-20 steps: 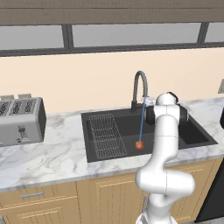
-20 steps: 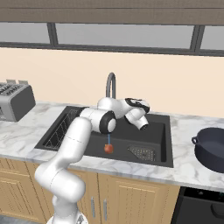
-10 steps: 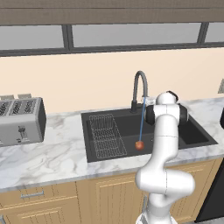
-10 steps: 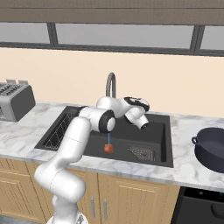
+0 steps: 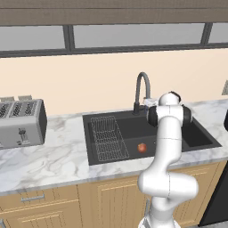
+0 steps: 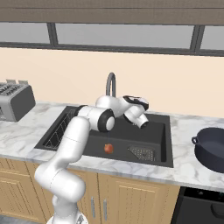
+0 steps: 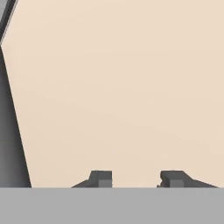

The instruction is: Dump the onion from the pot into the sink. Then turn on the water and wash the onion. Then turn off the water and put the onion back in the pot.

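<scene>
The white arm rises from its base, bends at a dark joint and reaches out sideways, high up. The hand at its end is turned level. The gripper (image 7: 136, 178) has two small dark fingertips (image 7: 101, 178) that stand apart with a gap between them. Nothing is between the fingertips. They touch nothing.

Onion (image 5: 142, 147): small, round, orange-red, resting on sink floor, right of wire rack. Sink (image 5: 207, 143): wide dark grey basin set in marble surface. Pot (image 6: 211, 149): dark, upright, right of sink.
</scene>
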